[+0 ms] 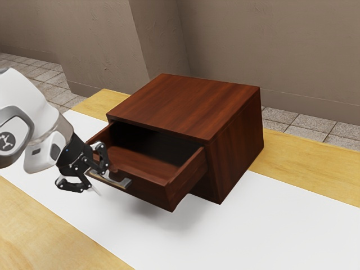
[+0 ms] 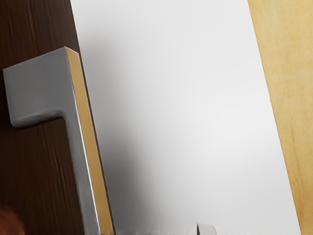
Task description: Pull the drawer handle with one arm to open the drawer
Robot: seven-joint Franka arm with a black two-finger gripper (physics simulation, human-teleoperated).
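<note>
I see a dark reddish-brown wood-grain drawer (image 1: 181, 181), its silver-grey handle (image 2: 80, 161), my black gripper (image 1: 95, 171), a white mat (image 1: 225, 225) on the pale yellow wooden table (image 1: 315, 163)

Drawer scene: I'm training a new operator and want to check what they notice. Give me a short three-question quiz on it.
1. True or false: the drawer is fully shut.
2. What does the cabinet stand on? A) white mat B) bare floor tiles C) a shelf
3. Fill in: the gripper is at the drawer's metal ____.

Key: 1 false, it is pulled out; 2 A; 3 handle.
</note>
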